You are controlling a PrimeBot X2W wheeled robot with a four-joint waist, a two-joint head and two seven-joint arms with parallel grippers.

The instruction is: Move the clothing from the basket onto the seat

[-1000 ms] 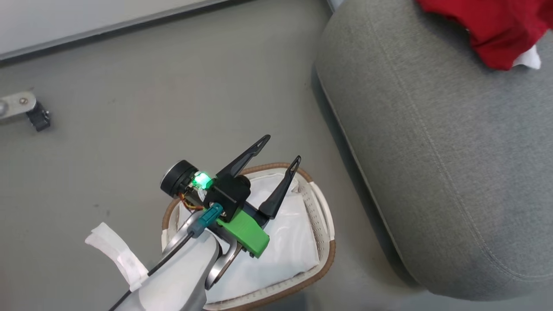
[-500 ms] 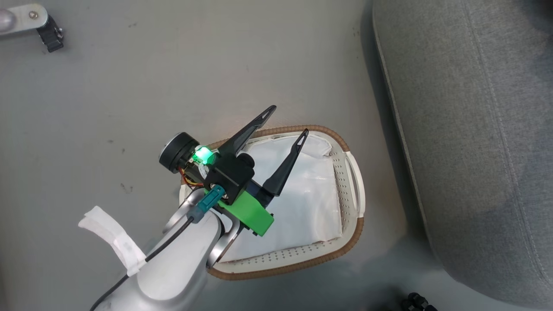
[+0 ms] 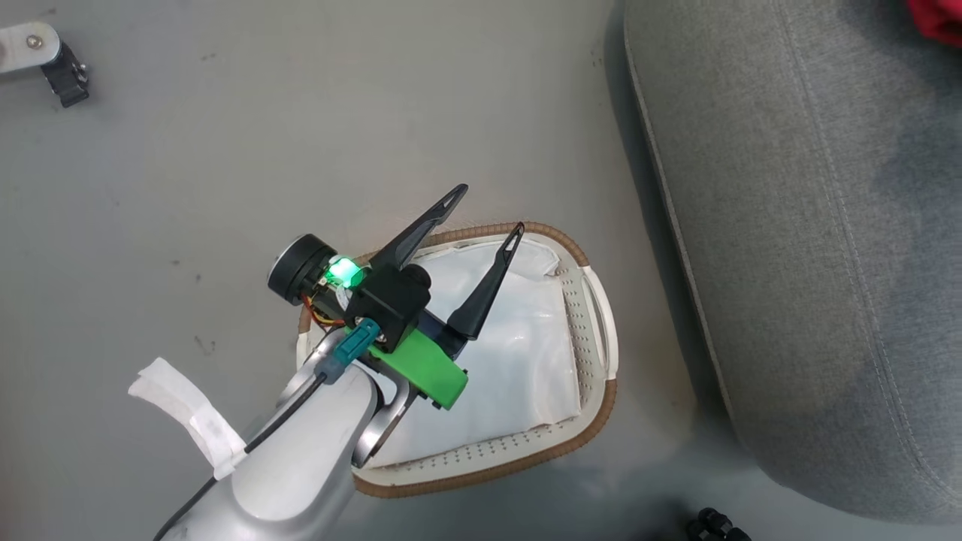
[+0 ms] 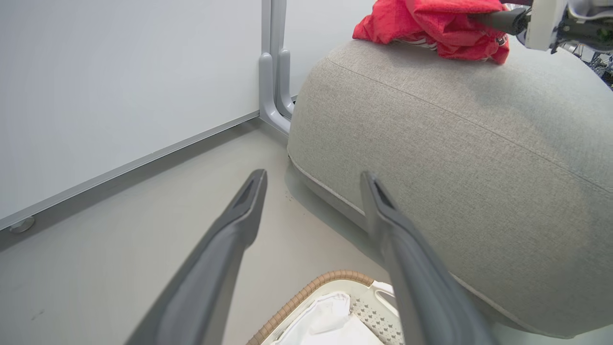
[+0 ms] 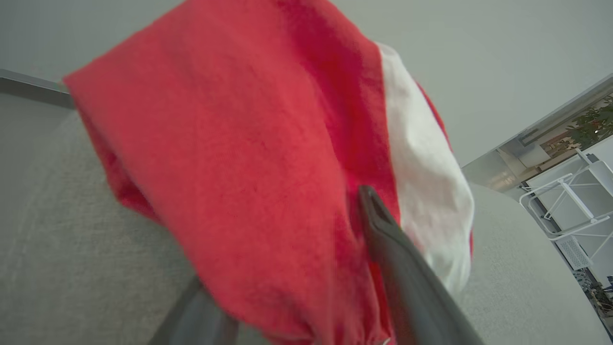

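My left gripper (image 3: 488, 210) hangs open and holds nothing above the far end of the basket (image 3: 594, 421). Inside the basket shows its white liner (image 3: 518, 361). The brown rim of the basket (image 4: 306, 292) sits below my left gripper (image 4: 313, 179) in the left wrist view. The red clothing (image 4: 431, 24) lies bunched on top of the grey seat (image 4: 455, 143), with my right gripper (image 4: 479, 20) reaching into it. Up close, the clothing (image 5: 239, 167), red with a white patch, drapes between the parted fingers of my right gripper (image 5: 311, 191) and hides the left fingertip. A red corner of the clothing (image 3: 939, 19) peeks in on the seat (image 3: 812, 225).
The basket stands on grey floor (image 3: 263, 150) just left of the seat's rounded edge. A white wall with a grey baseboard (image 4: 119, 96) runs behind. A caster on a metal leg (image 3: 56, 64) sits at the far left, and a small black part (image 3: 714, 526) at the bottom edge.
The head camera has tilted down, so the picture has shifted and most of the red clothing has left it. My right gripper has gone from shut to open. The left gripper has moved slightly lower.
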